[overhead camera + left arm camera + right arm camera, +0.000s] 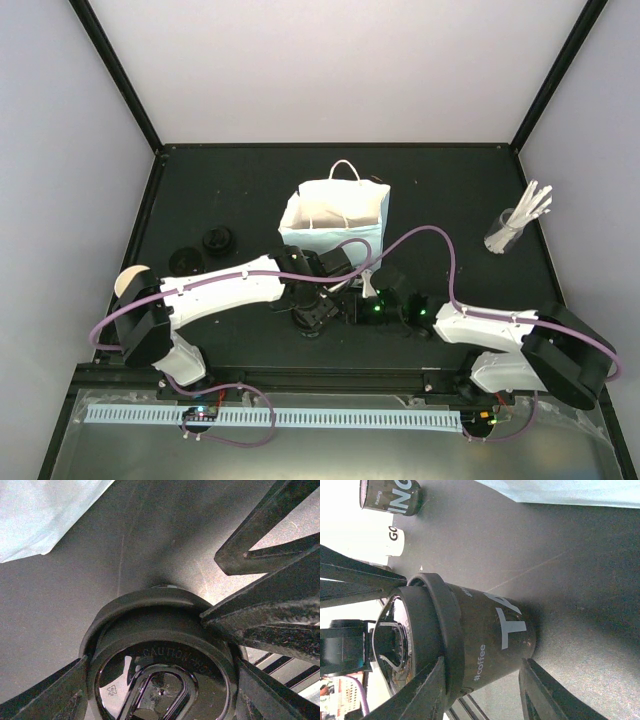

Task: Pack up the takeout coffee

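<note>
A dark paper cup (490, 630) with pale "#coffee" lettering stands on the black table in front of the bag. It carries a black round lid (160, 645). My left gripper (160, 690) comes down from above, its fingers (50, 695) against both sides of the lid rim. It shows in the top view (308, 322) at the table's middle front. My right gripper (480, 690) is open beside the cup, one finger (415, 690) at the lid rim, the other off the base. It shows in the top view (345, 305). No brown carrier is in view.
The light-blue paper bag (335, 215) stands open just behind the grippers. Two more lidded dark cups (218, 240) sit at the left; the right wrist view shows one dark cup (390, 495) and a white one (395, 541). A glass of white sticks (515, 228) stands at the right.
</note>
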